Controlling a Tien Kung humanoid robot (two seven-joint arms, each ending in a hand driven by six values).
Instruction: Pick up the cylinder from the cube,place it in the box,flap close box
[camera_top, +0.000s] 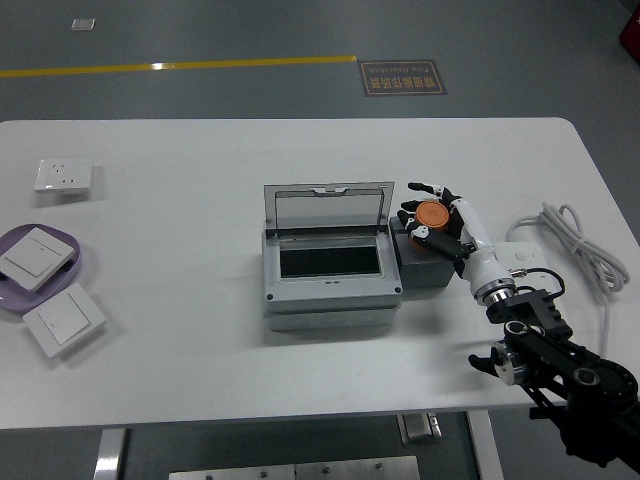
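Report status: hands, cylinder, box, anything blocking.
Right hand closed around orange cylinder, at the dark cube. Left hand out of view. Grey box beside the cube, lid up. Nothing seen between cylinder and box.

We can't make out the print on the floor sign (401, 77), we lose the purple tray (80, 262) past the left edge, the dark cube (428, 272) half hidden behind the right hand (436, 222), the orange cylinder (432, 214) partly wrapped by fingers, the arm running off bottom right.
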